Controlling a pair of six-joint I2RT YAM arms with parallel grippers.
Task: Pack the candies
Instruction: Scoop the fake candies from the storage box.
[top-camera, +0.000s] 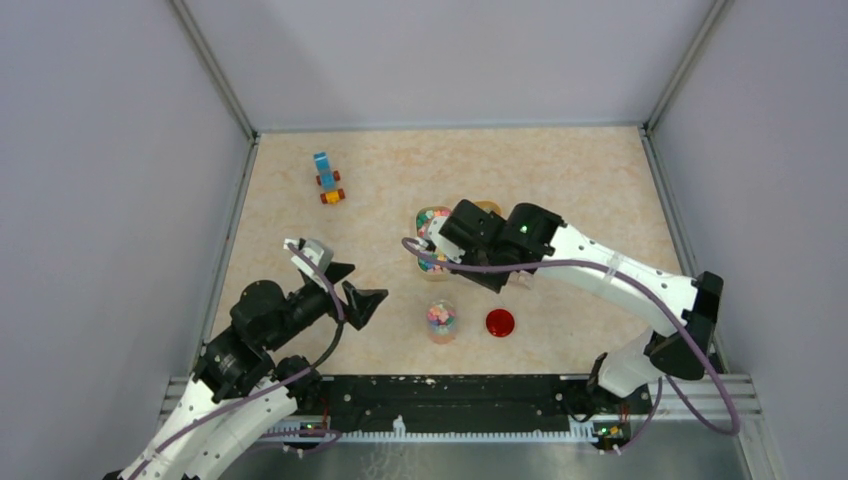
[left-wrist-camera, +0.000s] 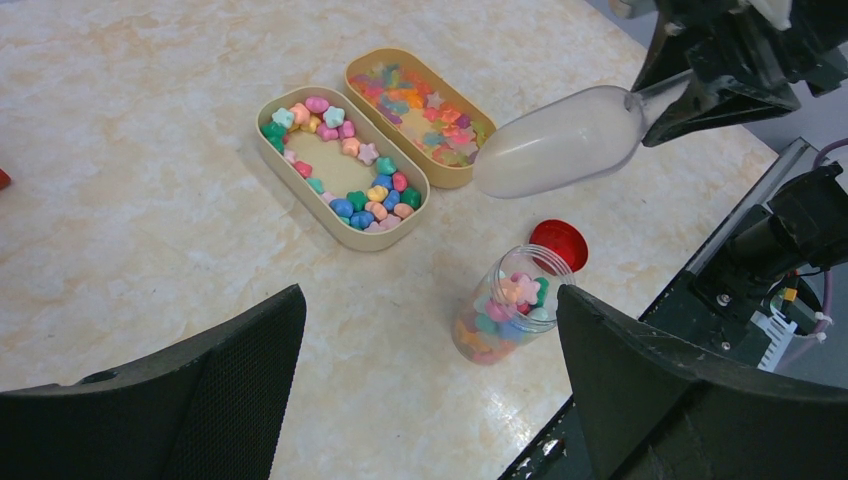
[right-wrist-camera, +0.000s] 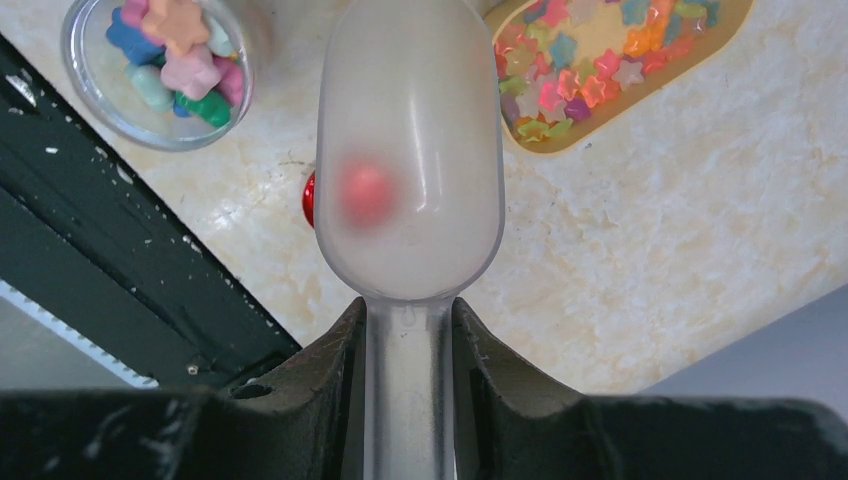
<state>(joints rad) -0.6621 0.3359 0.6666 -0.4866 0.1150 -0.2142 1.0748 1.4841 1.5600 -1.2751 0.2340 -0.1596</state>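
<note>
Your right pincer (right-wrist-camera: 408, 322) grips the scoop (right-wrist-camera: 410, 150) by its handle; the candies (right-wrist-camera: 590, 70) lie ahead in a tray (right-wrist-camera: 545, 150), beside its bowl, while your left pincer (left-wrist-camera: 430, 300) gapes open.

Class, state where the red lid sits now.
Top view: the red lid lies flat, right of centre, immediately to the right of the open jar of candies.

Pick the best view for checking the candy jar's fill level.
Left wrist. The open jar shows whole, at an angle, with candies visible through its clear wall up near the rim. Right wrist looks down into its mouth, but the frame edge crops it. Top external shows it small, from above, next to the red lid.
</note>
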